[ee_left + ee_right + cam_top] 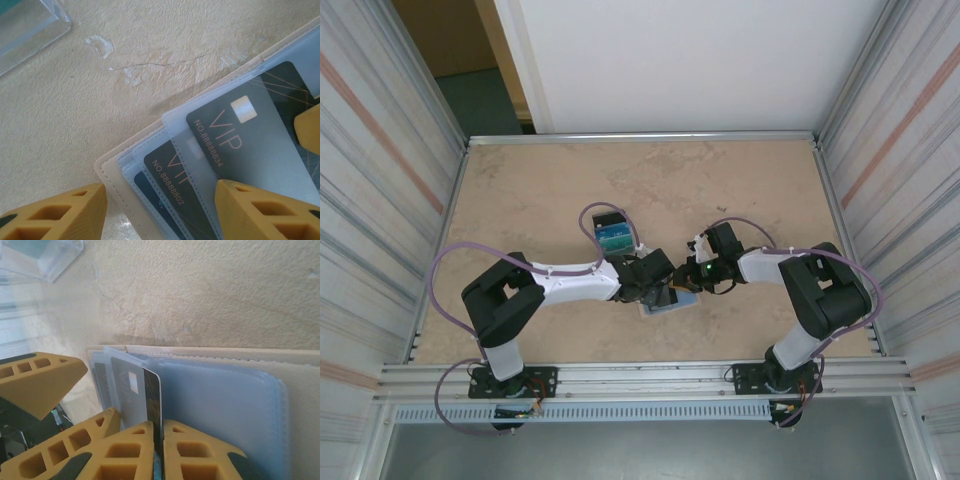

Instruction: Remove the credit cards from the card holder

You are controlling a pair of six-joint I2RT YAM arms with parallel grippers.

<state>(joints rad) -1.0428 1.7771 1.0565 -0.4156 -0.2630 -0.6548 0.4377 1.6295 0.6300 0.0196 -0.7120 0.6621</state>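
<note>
— Jaws on the right gripper (159, 426)?
— Shut hard, both fingers (200, 457) pinching the near edge of a black card (153, 400). Seen almost edge-on, tilted up off the card holder (300, 415). Cannot tell whether the far end sits inside a sleeve or clear of it.
— And on the left gripper (160, 192)?
— Partly open, holding nothing. Straddling one corner of the holder: one finger (55, 215) over bare table (150, 60) just beside the beige rim, the other above the clear sleeves (175, 120). Cannot tell whether pressing down or hovering.
— Whereabouts of the card holder?
— Lying open and flat, about midway along the table's near edge and a little in from it, between the two grippers from above. Pale blue-grey inner face up, stitched beige border round it.
— Credit cards (245, 140)?
— Tucked in overlapping sleeves at that corner. Dark, lettered VIP in gold with a number row alongside. Two readable from the left wrist, a bluer edge peeking out below them.
— Anything else on the table?
— Clear plastic box (30, 25) toward the far edge from the holder, apart from it, with teal contents (614, 240) from above. Thin crack and pale chipped patches in the surface between box and holder.
</note>
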